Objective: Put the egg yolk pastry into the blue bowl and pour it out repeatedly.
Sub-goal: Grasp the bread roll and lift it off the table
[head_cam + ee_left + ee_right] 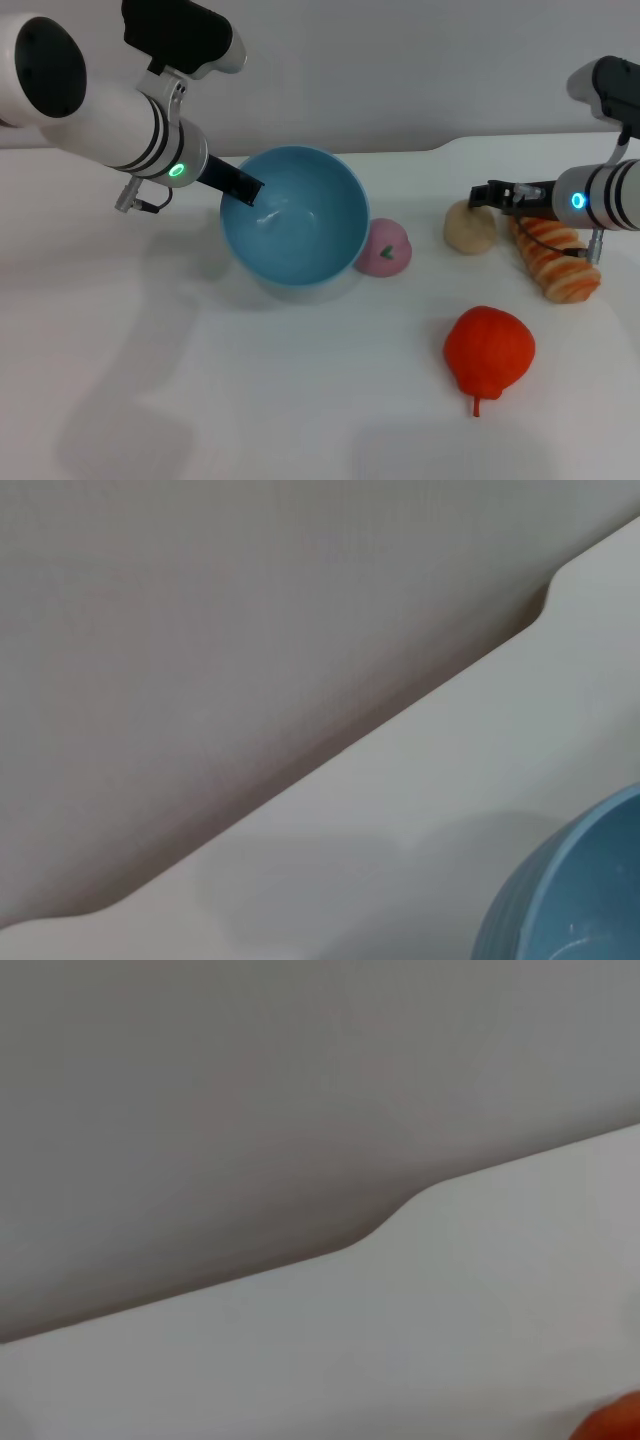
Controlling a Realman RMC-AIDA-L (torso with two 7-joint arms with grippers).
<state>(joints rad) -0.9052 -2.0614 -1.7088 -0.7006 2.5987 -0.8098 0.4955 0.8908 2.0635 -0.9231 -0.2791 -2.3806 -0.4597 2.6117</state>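
White tabletop carries everything. Largest on it is the round light-blue plastic bowl, tilted so its empty inside faces the camera; its rim also shows in the left wrist view. The left gripper is clamped on the bowl's left rim, one black finger lying inside it. A bright red-orange pear-shaped toy fruit lies nearer the robot. The long ridged orange bread lies at the right. Just beside the bowl's right side sits a pink ball with a green mark. The small pale beige egg yolk pastry rests on the table, with the right gripper right beside it; whether its fingers grip cannot be told.
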